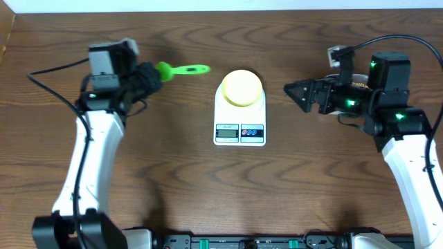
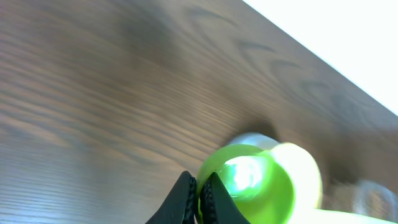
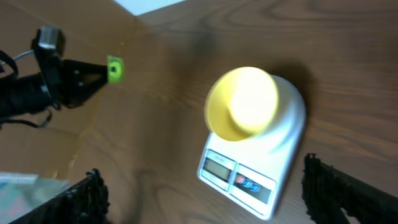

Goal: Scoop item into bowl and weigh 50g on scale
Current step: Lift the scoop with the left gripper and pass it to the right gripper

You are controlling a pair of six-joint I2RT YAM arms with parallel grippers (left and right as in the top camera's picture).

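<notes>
Two end effectors are flanking the scale [image 1: 239,114] on the wooden tabletop [image 1: 173,180]. My left end effector [image 1: 149,75] is pinching the green scoop [image 1: 185,70], fingers pressed together on it, and is hanging to the left of the scale. My right end effector [image 1: 296,93] is hovering to the right with fingers spread wide, holding nothing. The pale yellow bowl [image 1: 241,86] is sitting on the scale's round platform and is looking empty.

I am judging the scooping step to be barely opening. Beans are showing in a container behind my right gripper in the overhead view, so my next move is calling for reaching the supply, dipping the scoop, and carrying it level to the bowl.

My left wrist camera is showing the scoop's glossy cup right at my fingertips [image 2: 185,202], with no beans that I can make out through the blur; the overhead view is not giving that detail. My right wrist camera is catching the scale's display [image 3: 217,166] and coloured buttons [image 3: 247,183] close up, the reading too small to tell.
</notes>
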